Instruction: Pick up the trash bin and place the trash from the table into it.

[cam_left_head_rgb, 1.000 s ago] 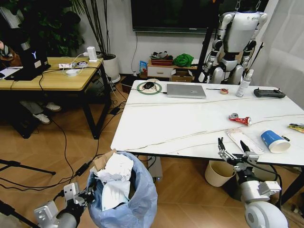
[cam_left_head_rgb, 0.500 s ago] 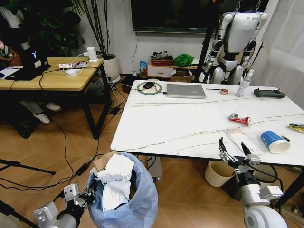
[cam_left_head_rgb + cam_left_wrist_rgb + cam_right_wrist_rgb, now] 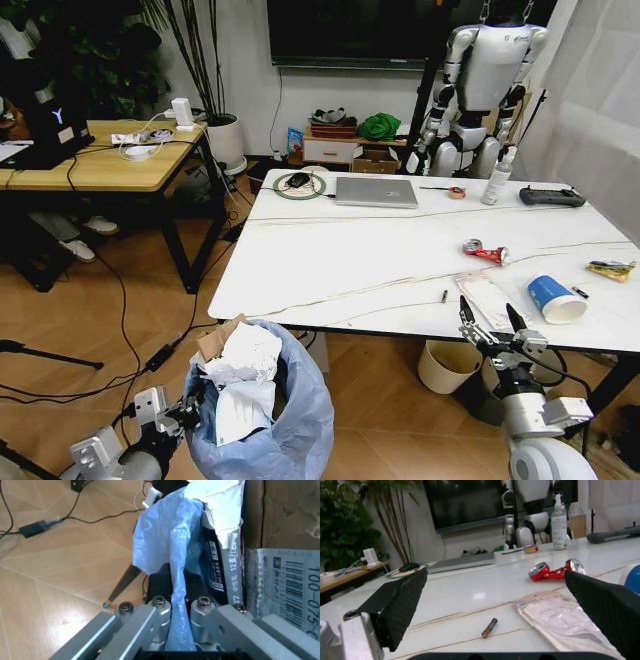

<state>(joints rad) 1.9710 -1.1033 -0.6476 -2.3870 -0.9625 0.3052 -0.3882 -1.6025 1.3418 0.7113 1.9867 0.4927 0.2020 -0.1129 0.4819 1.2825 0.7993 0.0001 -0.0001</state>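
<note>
Left gripper (image 3: pixel 181 609) pinching bin (image 3: pixel 290 420) bag, bin held off table's (image 3: pixel 380 250) near left corner, right gripper (image 3: pixel 490 322) spread at near edge by plastic packaging (image 3: pixel 485 297), can (image 3: pixel 483 251), cup (image 3: pixel 553 298)

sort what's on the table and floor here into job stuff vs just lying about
Job: trash bin held by left gripper; crushed red can; plastic packaging; blue paper cup; snack wrapper.

Lying about: laptop; spray bottle; cream bin.
</note>
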